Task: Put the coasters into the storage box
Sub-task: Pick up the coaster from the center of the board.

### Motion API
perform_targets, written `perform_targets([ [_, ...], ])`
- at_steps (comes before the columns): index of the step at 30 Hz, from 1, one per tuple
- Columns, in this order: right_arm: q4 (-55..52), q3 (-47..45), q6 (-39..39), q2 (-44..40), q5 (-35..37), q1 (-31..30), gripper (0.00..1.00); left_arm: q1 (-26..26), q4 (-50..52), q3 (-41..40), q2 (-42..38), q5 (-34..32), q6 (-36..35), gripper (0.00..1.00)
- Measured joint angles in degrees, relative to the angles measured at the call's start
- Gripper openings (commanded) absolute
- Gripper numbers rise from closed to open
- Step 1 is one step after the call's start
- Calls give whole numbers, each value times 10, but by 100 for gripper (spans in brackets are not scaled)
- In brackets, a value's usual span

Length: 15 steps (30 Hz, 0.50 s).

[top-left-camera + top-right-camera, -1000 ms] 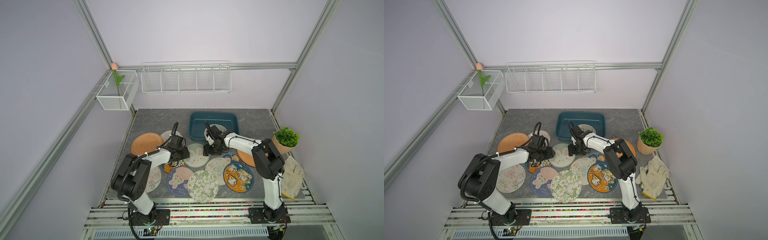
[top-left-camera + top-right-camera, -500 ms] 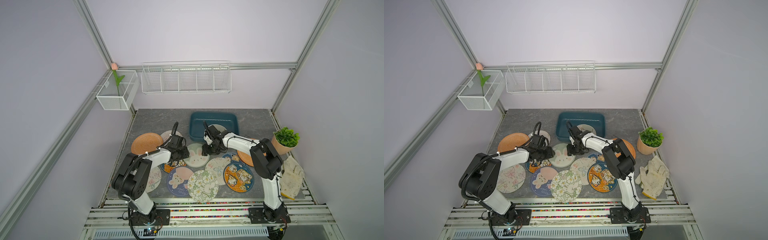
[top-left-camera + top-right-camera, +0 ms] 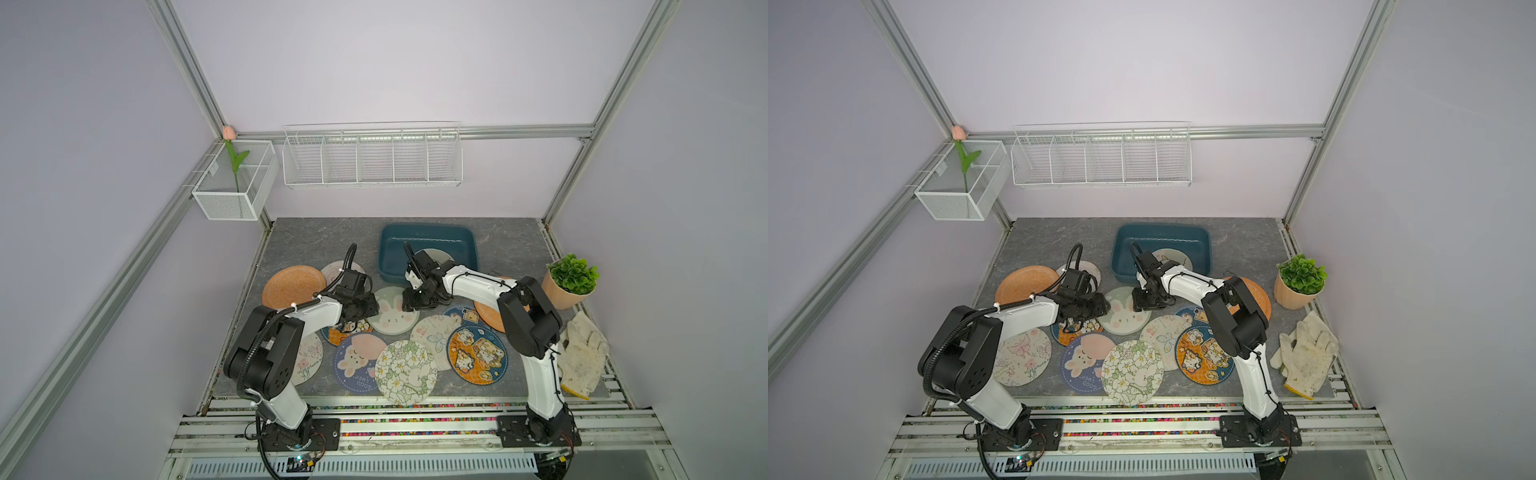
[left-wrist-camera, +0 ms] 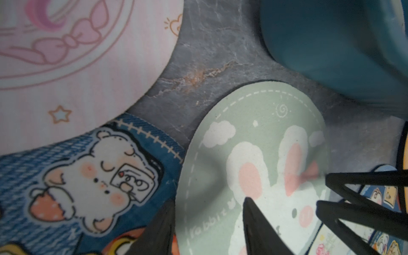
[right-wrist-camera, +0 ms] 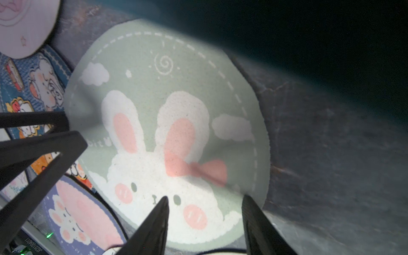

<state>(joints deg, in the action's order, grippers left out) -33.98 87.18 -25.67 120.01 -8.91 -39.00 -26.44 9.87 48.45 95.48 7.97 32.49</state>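
Note:
A green rabbit coaster (image 3: 392, 318) (image 5: 165, 99) lies flat in front of the dark teal storage box (image 3: 428, 228) (image 3: 1163, 228), which holds one pale coaster (image 3: 436, 254). My left gripper (image 4: 208, 201) (image 3: 365, 309) stands open over the rabbit coaster's left edge, one finger on the blue bear coaster (image 4: 88, 176). My right gripper (image 5: 205, 197) (image 3: 415, 301) is open over its right edge, tips on the coaster, which is smooth. Several more coasters, among them a plain orange one (image 3: 291, 284) and a floral one (image 3: 405, 372), lie around it.
A potted plant (image 3: 571, 280) and a pair of white gloves (image 3: 582, 357) sit at the right edge. A white wire rack (image 3: 372, 160) hangs on the back wall, and a mesh basket with a tulip (image 3: 237, 183) on the left wall.
Both grippers' jaws have narrowed. The right gripper has shifted slightly left and toward the front, over the rabbit coaster. The left arm has hardly moved.

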Motion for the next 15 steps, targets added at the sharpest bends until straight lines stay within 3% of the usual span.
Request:
perform_targets([
  [15, -24, 3, 2, 0, 56, -2, 61, -1, -3, 0, 1, 0, 0, 50],
])
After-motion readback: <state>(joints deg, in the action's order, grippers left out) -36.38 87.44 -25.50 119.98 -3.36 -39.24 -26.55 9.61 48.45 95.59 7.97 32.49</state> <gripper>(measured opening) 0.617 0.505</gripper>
